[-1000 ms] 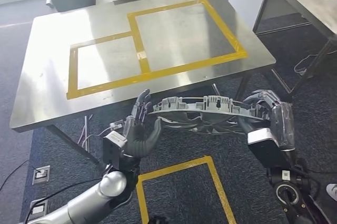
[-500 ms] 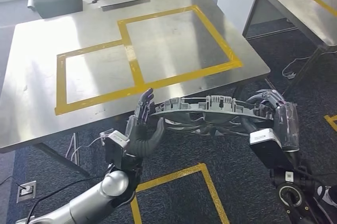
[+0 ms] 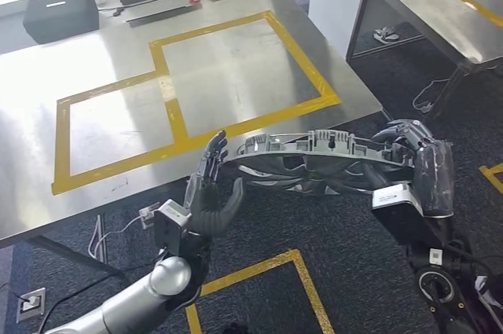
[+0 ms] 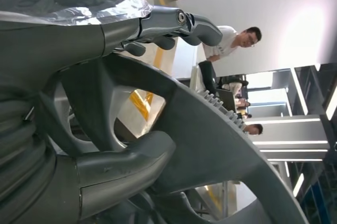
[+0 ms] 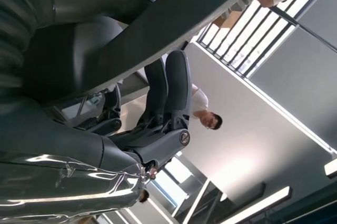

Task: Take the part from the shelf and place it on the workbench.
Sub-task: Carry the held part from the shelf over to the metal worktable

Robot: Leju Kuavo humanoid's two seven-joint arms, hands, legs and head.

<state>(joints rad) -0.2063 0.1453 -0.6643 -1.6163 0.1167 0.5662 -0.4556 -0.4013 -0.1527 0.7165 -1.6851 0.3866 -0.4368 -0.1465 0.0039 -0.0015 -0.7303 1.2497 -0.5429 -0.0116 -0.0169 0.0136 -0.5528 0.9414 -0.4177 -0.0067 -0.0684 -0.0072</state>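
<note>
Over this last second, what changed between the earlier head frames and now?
The whole head view shifted, so the camera moved: the robot has drawn nearer the workbench, whose edge now sits beside the part. Unchanged: left hand and right hand still hold the long grey part level between them.

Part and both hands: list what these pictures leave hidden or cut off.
- Part, head view: its underside is in shadow; the picture's lower edge in the left wrist view cuts its far end off.
- Right hand, head view: the part's end hides how its fingers wrap it.
- Left hand, head view: the part's rim hides the contact.
- Workbench, head view: the picture's left edge cuts it off.
</note>
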